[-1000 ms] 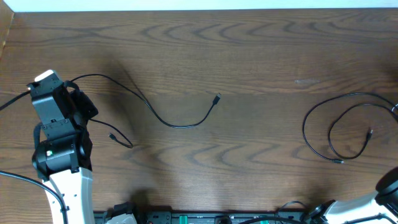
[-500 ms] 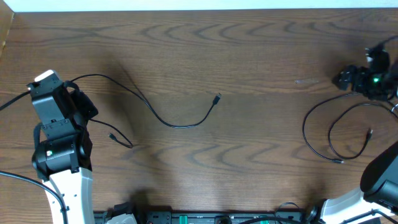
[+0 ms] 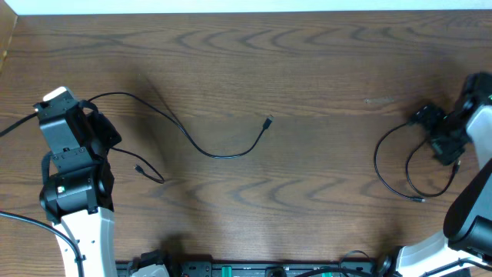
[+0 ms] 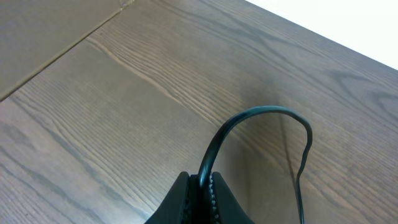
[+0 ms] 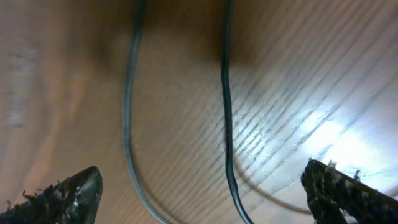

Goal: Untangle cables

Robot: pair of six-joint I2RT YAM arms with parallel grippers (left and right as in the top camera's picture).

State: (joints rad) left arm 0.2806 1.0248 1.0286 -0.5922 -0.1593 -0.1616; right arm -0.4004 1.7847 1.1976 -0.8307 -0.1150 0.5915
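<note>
dark wood table (image 3: 307, 61) is carrying two black cords, well apart and not crossing each other.

change: a second ago the right arm was sitting almost out of frame at the near right corner. it has been swinging in via the far right edge and is now hanging right over the right cable (image 3: 379, 165). the right hand (image 5: 205, 190) is spread wide, holding nothing, with two strands passing between its fingers in the wrist view. the left side isn't moving at all: the left hand (image 4: 200, 186) is staying pinched on the left cable (image 3: 223, 155), and that cord is lying the same as before.

reading: the left cord is looking sorted, so work is shifting to the coil on the right. a grab is looking close, not made yet.

orientation:
- the left cable's long axis is running left to right, from the left hand toward table centre, sagging near-side, then hooking up. its plug (image 3: 268, 121) is pointing to the far right.
- a short tail (image 3: 150, 173) is lying just beside the left arm. can't tell if it's the same cord.
- the right cable is curling in nested loops, so no single axis. its end plug (image 3: 419, 199) is sitting at the near side, pointing right.
</note>
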